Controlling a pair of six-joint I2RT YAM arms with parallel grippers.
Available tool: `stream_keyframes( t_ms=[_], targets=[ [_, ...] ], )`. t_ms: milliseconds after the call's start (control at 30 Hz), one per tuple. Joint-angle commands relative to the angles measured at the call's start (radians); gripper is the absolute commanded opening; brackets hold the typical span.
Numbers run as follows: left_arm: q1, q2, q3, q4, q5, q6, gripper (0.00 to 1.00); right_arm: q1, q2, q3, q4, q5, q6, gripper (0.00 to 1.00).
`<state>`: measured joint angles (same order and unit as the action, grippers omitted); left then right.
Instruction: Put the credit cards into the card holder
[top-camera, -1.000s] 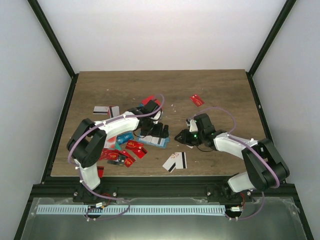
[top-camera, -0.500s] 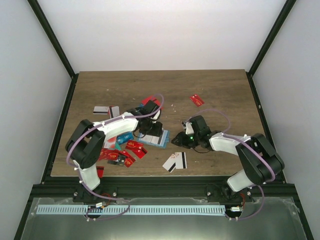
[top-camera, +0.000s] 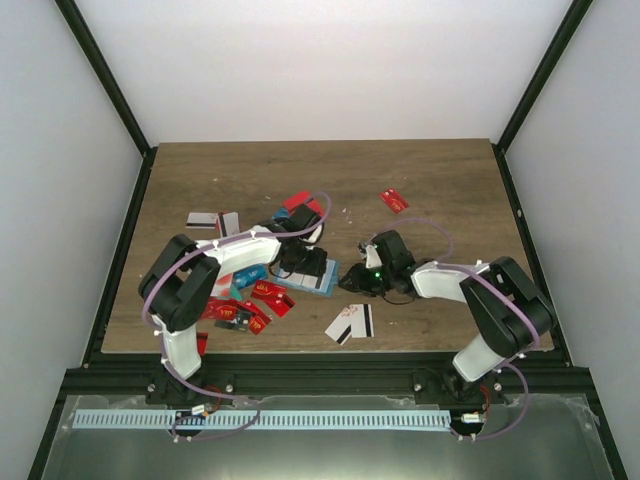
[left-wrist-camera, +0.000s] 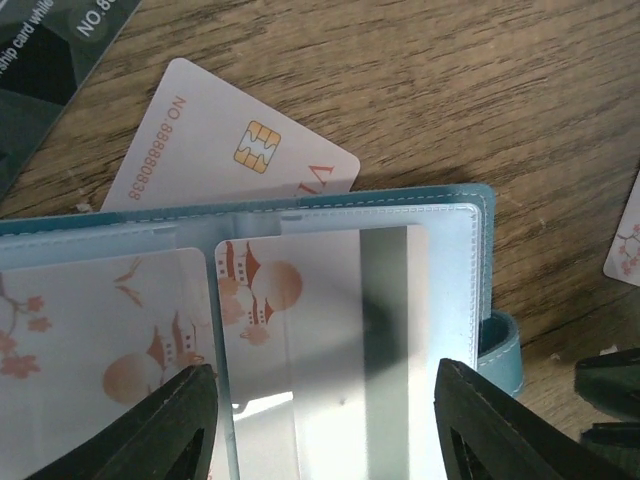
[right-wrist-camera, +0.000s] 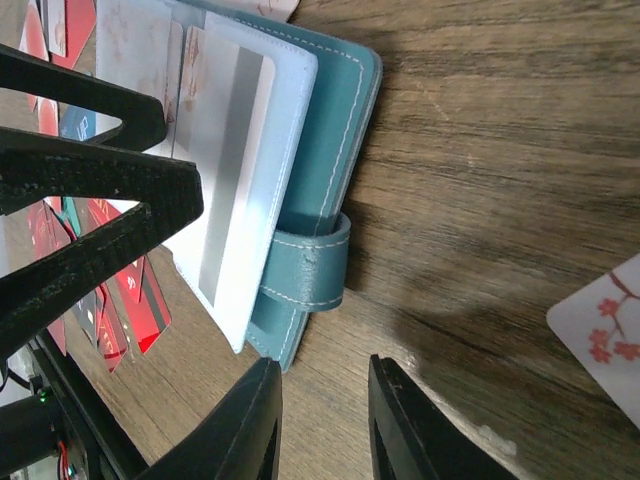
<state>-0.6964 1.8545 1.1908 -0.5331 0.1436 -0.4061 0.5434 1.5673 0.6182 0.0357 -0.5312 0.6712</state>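
Note:
The teal card holder (left-wrist-camera: 484, 262) lies open on the wood, light blue inside, with white, red-marked credit cards in its pockets. A white card with a grey stripe (left-wrist-camera: 330, 330) sits in its right-hand pocket. My left gripper (left-wrist-camera: 320, 430) hovers open right over it, one finger on each side of that card. In the top view, this gripper (top-camera: 303, 265) covers most of the holder (top-camera: 326, 279). My right gripper (right-wrist-camera: 322, 420) is open with a narrow gap and nothing between its fingers. It sits low over bare wood just beside the holder's strap loop (right-wrist-camera: 305, 272).
A white chip card (left-wrist-camera: 230, 140) pokes out from under the holder's far edge, with a dark card (left-wrist-camera: 50, 40) beyond it. Red cards (top-camera: 250, 300) crowd the left arm. A striped white card (top-camera: 350, 322) lies near the front, grey ones (top-camera: 203, 219) at left and a red one (top-camera: 394, 200) farther back.
My right gripper has slid left, up to the holder's strap side. My left gripper has come down slightly over the holder, its fingers narrower than a second ago.

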Motion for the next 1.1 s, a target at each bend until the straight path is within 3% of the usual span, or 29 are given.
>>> stream_keyframes(
  t_ms=[0,367,767,1067],
  targets=[
    [0.0,0.033,-0.011,0.017,0.023,0.013,0.63,0.013,0.022,0.043,0.02,-0.006,0.001,0.26],
    [0.0,0.027,-0.035,0.041,0.097,-0.007,0.67,0.02,0.073,0.059,0.044,-0.018,0.002,0.25],
    [0.003,0.001,-0.054,0.067,0.08,-0.026,0.75,0.023,0.116,0.075,0.059,-0.027,-0.002,0.25],
    [0.004,-0.039,-0.098,0.2,0.292,-0.072,0.68,0.023,0.138,0.077,0.069,-0.024,-0.004,0.25]
  ],
)
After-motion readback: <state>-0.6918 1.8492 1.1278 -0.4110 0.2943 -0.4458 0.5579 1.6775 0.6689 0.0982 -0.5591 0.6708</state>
